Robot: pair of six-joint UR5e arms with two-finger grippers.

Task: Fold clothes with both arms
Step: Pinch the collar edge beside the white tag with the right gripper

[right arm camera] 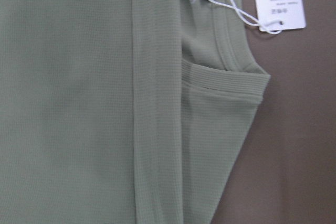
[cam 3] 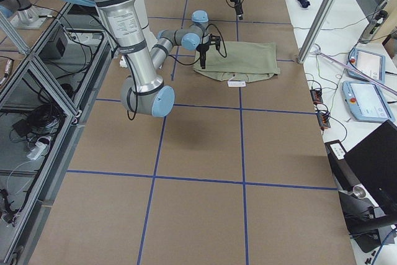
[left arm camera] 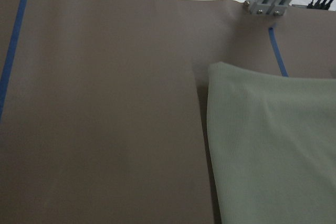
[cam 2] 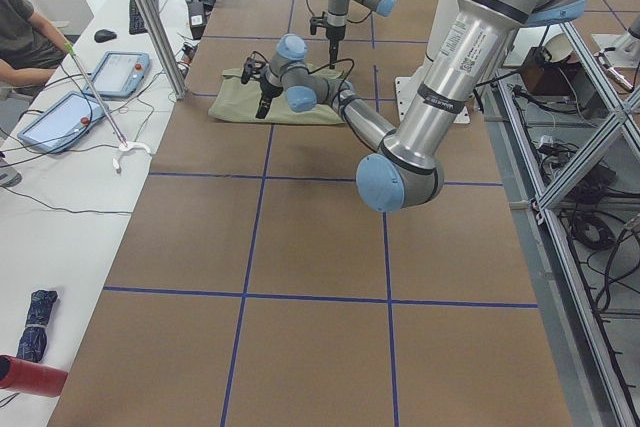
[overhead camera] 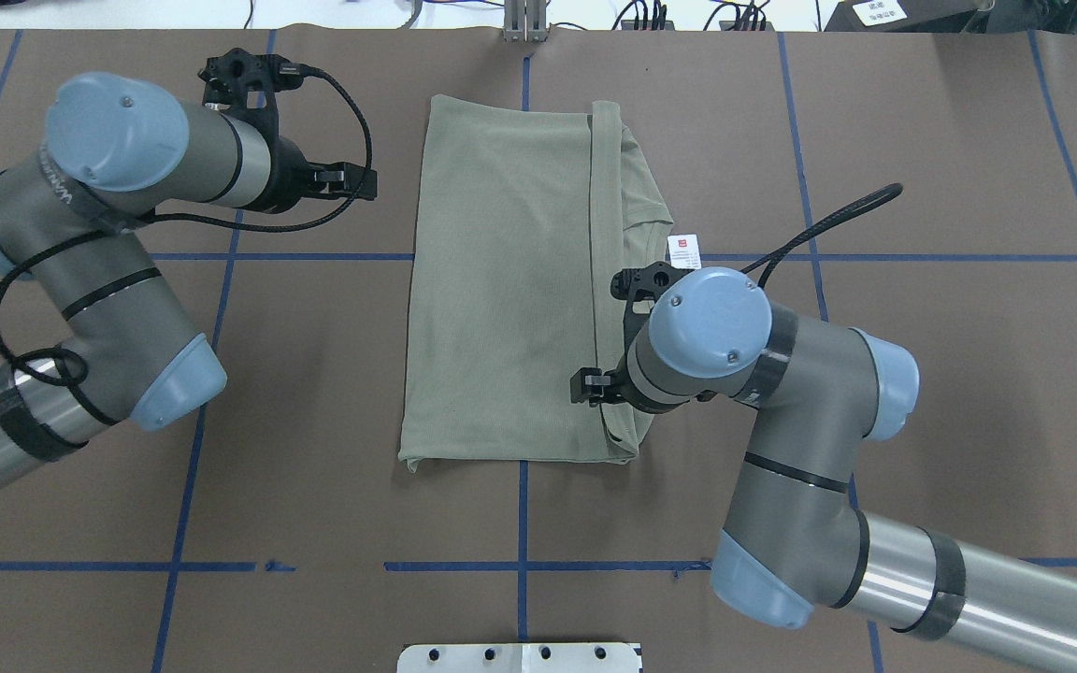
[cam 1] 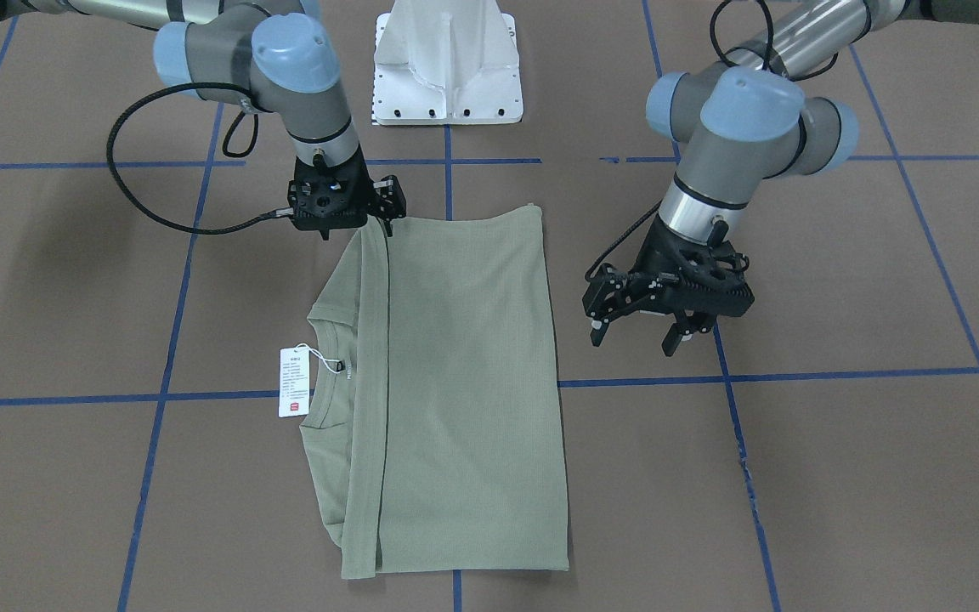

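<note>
left gripper [cam 1: 634, 336]: fingers spread, nothing between them. hangs over bare table [cam 1: 838, 476], just off the shirt's folded side, not touching cloth.

right gripper [cam 1: 370, 214]: points down at the shirt's [cam 1: 464, 382] robot-side corner, over the banded edge [cam 1: 375, 382]. tips are visible in the front view, so i can tell it is spread, not pinching.

shirt: flat on the table between the two arms, already a neat rectangle. the banded edge (hem, likely) lies on top, just short of the collar [right arm camera: 223, 35]. collar and tag [cam 1: 294, 382] stick out on the right arm's side, and the tag rests on the table.

risks, as judged:
- right gripper takes only the top layer at that corner. the band peels back and the fold comes undone.
- one arm on cloth, the other off it. if the right lifts or drags alone, the rectangle skews and the far end trails.
- left gripper has a folded edge to get under. coming in too high it skates over the knit, and too low it pushes the stack and wrinkles it.
- ribbed knit stretches, so a hard pull at one corner will likely distort the edge line.
- the tag string is loose by the collar. it could catch a finger, or the tag could get folded inside and make the stack lumpy.
</note>
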